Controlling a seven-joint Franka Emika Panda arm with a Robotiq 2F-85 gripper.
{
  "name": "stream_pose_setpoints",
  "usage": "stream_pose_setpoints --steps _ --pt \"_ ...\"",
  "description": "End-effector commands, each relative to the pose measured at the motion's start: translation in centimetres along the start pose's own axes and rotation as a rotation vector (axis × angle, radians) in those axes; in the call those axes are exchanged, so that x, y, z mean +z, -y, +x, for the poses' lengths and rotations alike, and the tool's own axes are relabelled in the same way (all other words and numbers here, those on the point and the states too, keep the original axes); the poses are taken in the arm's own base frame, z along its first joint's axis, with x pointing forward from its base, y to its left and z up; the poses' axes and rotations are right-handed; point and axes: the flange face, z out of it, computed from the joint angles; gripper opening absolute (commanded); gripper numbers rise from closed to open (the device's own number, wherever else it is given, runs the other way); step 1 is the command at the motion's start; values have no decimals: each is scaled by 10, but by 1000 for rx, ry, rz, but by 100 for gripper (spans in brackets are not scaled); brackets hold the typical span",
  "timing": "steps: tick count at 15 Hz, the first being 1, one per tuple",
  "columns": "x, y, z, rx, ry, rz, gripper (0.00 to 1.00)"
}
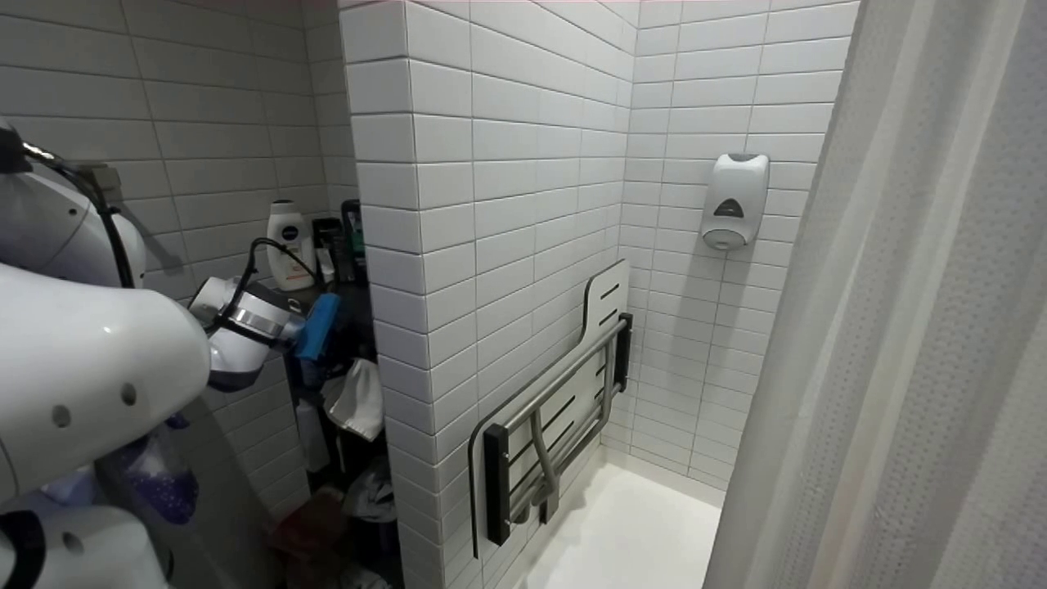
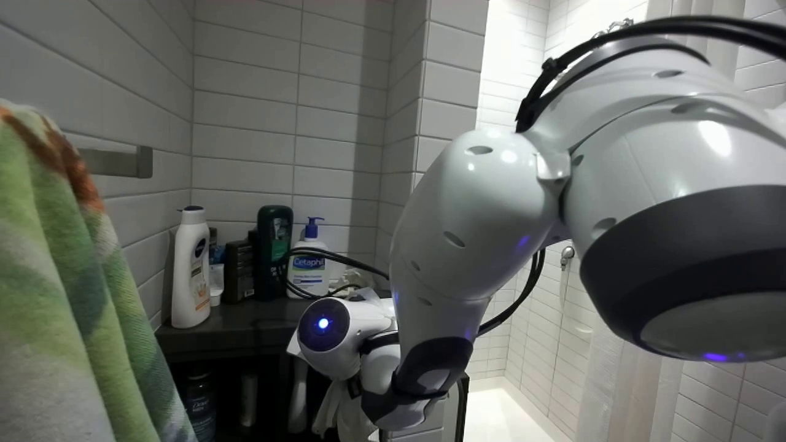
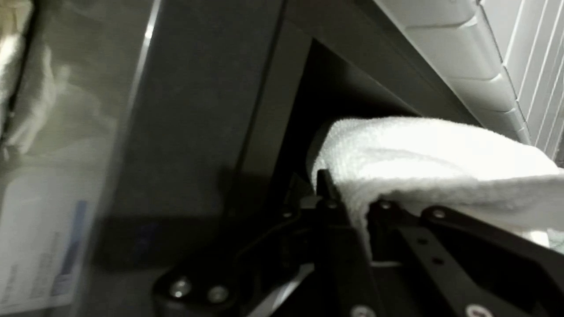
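Counter point(image 2: 242, 316): in an exterior view I have the lotion bottle point(image 2: 191, 270) at left; pump bottle point(image 2: 309, 268) at right;
Gripper point(image 3: 352, 202): cloth point(image 3: 423, 154) in its grip;
Shower point(image 1: 646, 523): folded seat point(image 1: 564, 393) on the partition point(image 1: 446, 204); curtain point(image 1: 867, 327) at right

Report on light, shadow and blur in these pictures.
In the wrist view, the white cloth is overexposed on top, the gripper pinching it nearly black, the printed label at left too blurred to read; in an exterior view, the soap dispenser casts shadows down the tiles; in an exterior view, glare spots the robot arm.
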Motion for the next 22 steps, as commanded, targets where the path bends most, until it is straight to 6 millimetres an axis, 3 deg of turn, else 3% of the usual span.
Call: stream_pose_setpoints --steps 1,12,22 --pt "-1 0 -7 0 5 13 2" --pt "4 24 -29 14 40 13 2" --pt "20 -4 -27 65 56 29 2"
